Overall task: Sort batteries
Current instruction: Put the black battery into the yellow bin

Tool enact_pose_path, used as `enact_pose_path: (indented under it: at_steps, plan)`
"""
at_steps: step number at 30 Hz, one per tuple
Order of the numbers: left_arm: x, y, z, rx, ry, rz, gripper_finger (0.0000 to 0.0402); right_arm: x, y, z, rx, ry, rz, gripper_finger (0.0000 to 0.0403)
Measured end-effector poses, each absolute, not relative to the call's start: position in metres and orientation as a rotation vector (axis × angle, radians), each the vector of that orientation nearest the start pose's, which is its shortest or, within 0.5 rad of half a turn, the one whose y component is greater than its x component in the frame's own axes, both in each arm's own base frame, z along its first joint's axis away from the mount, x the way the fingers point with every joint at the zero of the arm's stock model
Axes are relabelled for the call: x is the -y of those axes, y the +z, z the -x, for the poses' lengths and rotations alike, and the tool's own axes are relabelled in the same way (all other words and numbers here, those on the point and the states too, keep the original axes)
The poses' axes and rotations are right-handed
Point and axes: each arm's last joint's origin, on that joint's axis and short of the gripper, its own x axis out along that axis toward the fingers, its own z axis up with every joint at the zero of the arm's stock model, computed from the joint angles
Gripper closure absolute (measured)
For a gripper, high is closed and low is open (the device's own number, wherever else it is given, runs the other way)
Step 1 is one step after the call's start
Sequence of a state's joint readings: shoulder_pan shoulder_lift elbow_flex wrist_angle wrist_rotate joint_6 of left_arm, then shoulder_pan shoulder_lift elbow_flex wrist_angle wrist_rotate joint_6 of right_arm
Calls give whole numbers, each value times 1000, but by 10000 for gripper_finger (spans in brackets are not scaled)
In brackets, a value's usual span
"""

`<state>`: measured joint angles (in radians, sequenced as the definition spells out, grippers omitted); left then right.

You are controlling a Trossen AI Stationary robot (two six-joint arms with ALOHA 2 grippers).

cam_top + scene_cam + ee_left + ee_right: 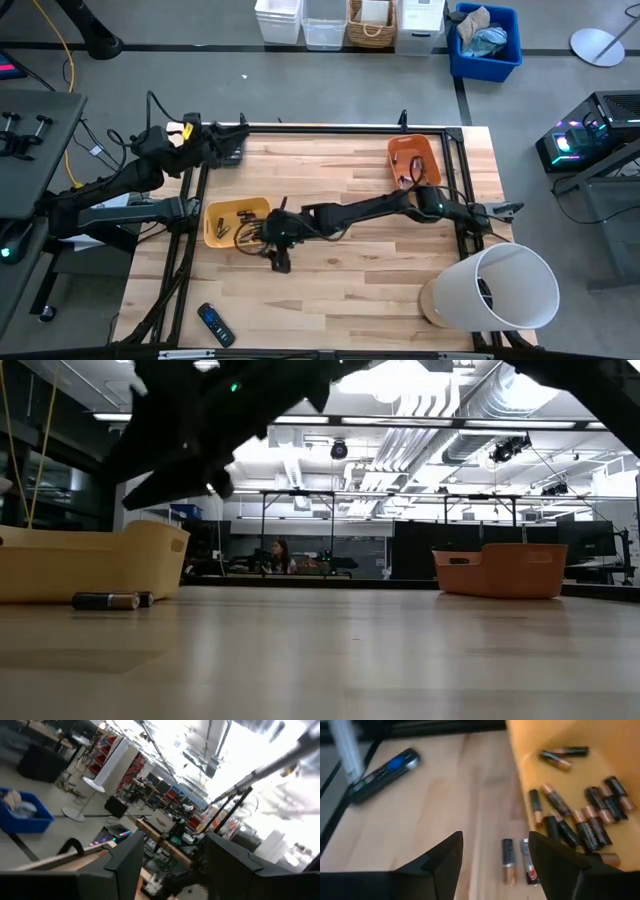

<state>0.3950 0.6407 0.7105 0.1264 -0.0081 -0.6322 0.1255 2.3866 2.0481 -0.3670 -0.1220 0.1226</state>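
We saw right gripper [492, 852] hovering above table, just beside yellow bin [236, 221], fingers apart, nothing held. Two loose batteries [508, 860] lay on wood between its fingertips, side by side, long axes pointing away from wrist; more cells filled bin alongside. Right arm clearly nearer; we judged straight descent would suit. Left gripper [172, 865] waited high above table's back left part, fingers apart, empty. Orange bin [414, 159] sat far right.

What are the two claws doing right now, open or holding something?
Left gripper: open, empty, high above the table's back left part.
Right gripper: open, empty, above two batteries beside the yellow bin.
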Motion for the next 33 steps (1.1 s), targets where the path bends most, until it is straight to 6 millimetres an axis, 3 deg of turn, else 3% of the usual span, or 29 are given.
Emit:
enact_pose_path:
  at_steps: [6,13,19,28,33]
  plan:
    - [-56,358,-132,353,333,704,206,-82,177,-530,-681,114,-198,209]
    - [-56,358,-132,354,332,706,206,-122,170,-519,-724,167,-18,231]
    - [-56,360,-131,379,322,702,206,-106,170,-522,-721,84,-24,232]
    - [-57,362,-131,410,341,698,206,-102,141,-531,-710,159,77,232]
    - [-57,363,-130,414,340,698,206,-99,124,-534,-721,104,53,232]
